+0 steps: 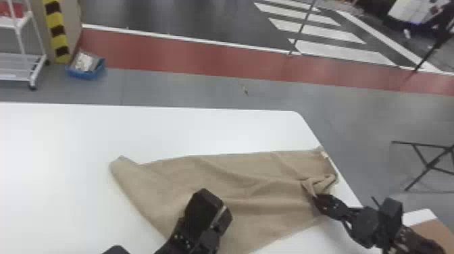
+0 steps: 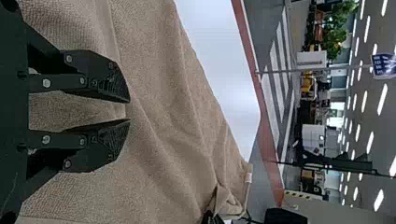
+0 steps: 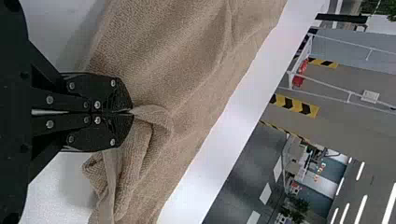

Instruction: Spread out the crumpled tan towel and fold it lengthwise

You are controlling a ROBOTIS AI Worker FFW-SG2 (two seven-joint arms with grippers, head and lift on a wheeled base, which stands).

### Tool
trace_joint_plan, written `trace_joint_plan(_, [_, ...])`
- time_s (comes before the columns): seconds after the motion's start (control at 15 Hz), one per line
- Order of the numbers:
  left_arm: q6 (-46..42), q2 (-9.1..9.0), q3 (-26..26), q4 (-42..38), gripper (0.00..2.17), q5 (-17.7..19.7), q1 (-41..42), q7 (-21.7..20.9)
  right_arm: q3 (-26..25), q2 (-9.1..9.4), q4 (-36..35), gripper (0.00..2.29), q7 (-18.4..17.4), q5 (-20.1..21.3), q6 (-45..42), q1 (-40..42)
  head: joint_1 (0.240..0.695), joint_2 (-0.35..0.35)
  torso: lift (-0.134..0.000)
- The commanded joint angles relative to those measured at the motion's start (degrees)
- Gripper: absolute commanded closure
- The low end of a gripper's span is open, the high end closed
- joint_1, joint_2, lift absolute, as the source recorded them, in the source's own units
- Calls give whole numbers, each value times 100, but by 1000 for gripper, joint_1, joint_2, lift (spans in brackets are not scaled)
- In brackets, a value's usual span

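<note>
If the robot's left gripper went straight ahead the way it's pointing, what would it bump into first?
Most likely the tan towel, which lies just beyond the left gripper's open fingers; how much gap remains is hard to judge.

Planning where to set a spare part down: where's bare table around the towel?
Bare: the table left of the towel, widest patch, and the band between towel and far edge. Crowded: the towel's right end, by the table's right edge, pinched by the right gripper; the near side, with the left gripper over towel.
</note>
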Motion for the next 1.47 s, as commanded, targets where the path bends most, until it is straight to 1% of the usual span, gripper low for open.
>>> trace_joint_plan(0.0, [-11,-50,-31,146,866,5,-70,0,-28,-15,-1,1683,0,0,0,0,695,-350,-124])
trace_joint_plan(0.4, [7,-102,-119,287,863,31,-184,18,-37,-68,43,1683,-8,0,0,-9,695,-350,-124])
trace_joint_plan(0.47, [7,-111,-119,287,802,31,-184,9,-37,-68,51,1683,0,0,0,-18,695,-350,-124])
trace_joint_plan(1.07, [-11,-120,-128,507,812,-136,-202,18,-28,-68,78,1683,-8,-53,-35,-35,695,-350,-124])
trace_joint_plan(1.27, [7,-120,-92,507,1160,-144,-202,26,-37,-68,51,1686,0,-97,-35,-35,695,-350,-124])
trace_joint_plan(1.33, [7,-129,-84,542,1345,-153,-220,44,-37,-68,34,1683,0,-123,-35,-35,695,-350,-124])
trace_joint_plan(1.4, [7,-129,-66,559,1382,-153,-228,105,-64,-68,34,1683,0,-158,-35,-35,695,-350,-124])
